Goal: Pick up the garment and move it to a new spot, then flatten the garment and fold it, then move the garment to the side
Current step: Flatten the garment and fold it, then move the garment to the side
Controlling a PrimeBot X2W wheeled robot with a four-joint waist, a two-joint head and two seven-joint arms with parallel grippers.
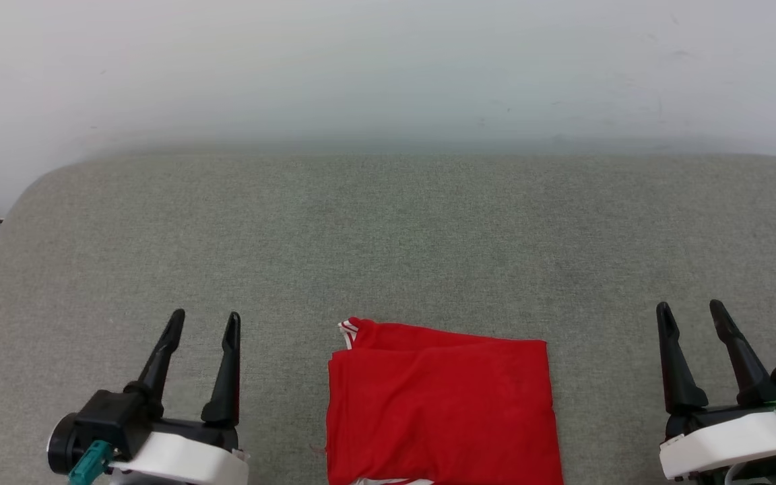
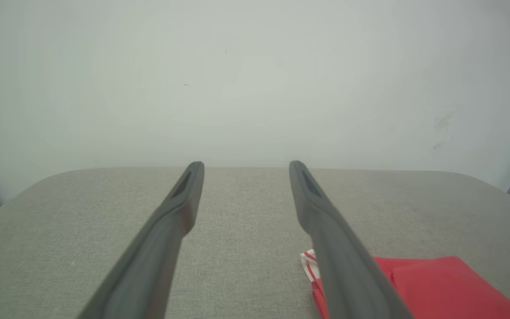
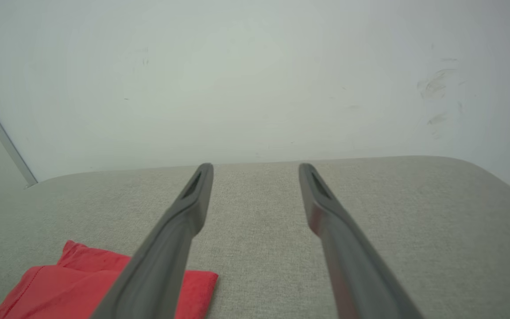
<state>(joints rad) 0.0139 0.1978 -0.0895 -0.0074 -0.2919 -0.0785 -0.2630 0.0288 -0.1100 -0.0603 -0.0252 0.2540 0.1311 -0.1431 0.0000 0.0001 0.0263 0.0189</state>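
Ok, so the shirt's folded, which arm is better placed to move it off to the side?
Left, probably, though it's close. Both are open and empty, but the left tool sits a little nearer the garment than the right tool does.

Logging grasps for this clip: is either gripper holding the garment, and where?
Nothing is held. Left gripper and right gripper are open, apart from the folded garment.
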